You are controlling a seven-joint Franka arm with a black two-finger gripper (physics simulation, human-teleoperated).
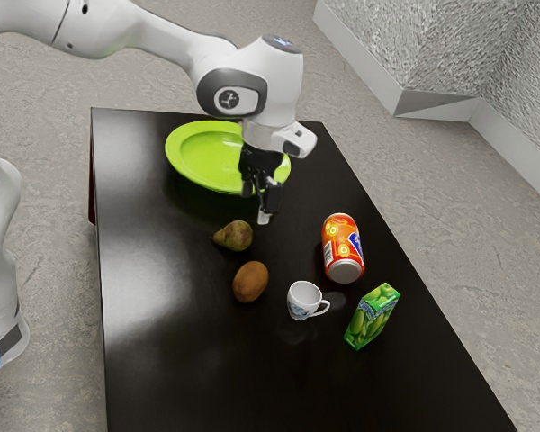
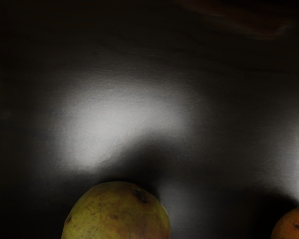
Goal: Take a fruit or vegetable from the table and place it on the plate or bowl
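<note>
The jaws are seen spread, with nothing held between them, hung above the dark surface (image 1: 162,306) just off the near rim of the green plate (image 1: 193,148). The pear (image 1: 233,236) is found lying on the surface, untouched, a little to the exterior view's left of the jaws; from the wrist view it is picked out just under the hand.

Trouble can be expected if the jaws are lowered from here. They are not judged to be centred on the pear, so its sloping side could be struck by one finger and the fruit sent rolling toward the brown fruit (image 1: 250,281) nearby. A rounded, tapered skin may also be squeezed out of a shallow pinch. On the carry back, the plate's rim could be clipped if too little height is kept.

The count is taken: two fruits, one plate, one soda can (image 1: 343,247), one white cup (image 1: 304,300), one green carton (image 1: 372,315)
</note>
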